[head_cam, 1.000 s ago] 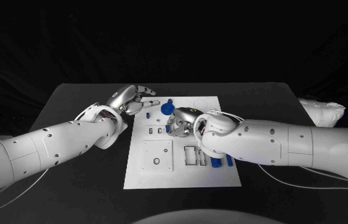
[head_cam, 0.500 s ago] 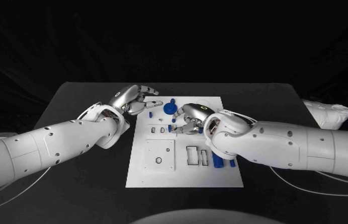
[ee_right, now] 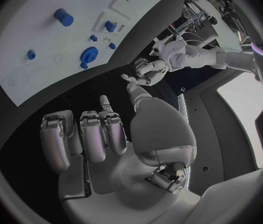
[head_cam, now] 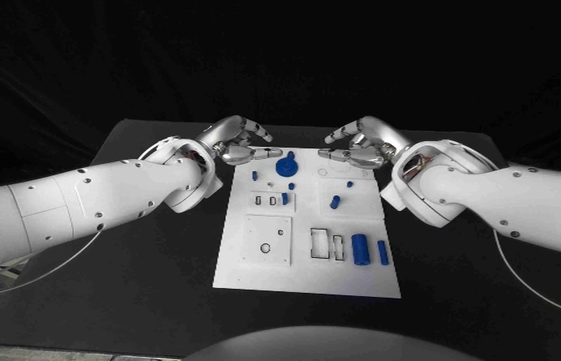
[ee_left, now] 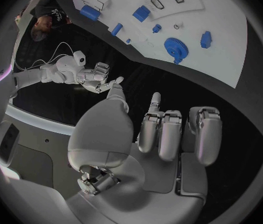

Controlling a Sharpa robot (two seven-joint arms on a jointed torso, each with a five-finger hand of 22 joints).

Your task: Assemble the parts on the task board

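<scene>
Your left hand (head_cam: 237,142) hovers at the far left corner of the board (head_cam: 306,276), and your right hand (head_cam: 357,143) at its far right corner. Both hold nothing: the fingers are loosely curled but apart, and the wrist views show bare palms. Neither hand touches the board or any part.

The board lies in the middle of the tabletop (head_cam: 468,264), between the two arms. The gear (head_cam: 285,166) stands on its far half, just near-right of your left hand and well left of your right hand. A small peg (head_cam: 336,202) lies right of the board's middle, near your right forearm. Two bars, the wide bar (head_cam: 360,249) and the thin bar (head_cam: 383,252), lie flat at the board's near right, well apart from both hands.

You can count about eight blue parts in the head view: the gear, the peg, the two bars, and several tiny studs around the gear that are too small to make out. The far edge of the board is partly covered by both hands. In each wrist view the other hand appears far off, small and curled.
</scene>
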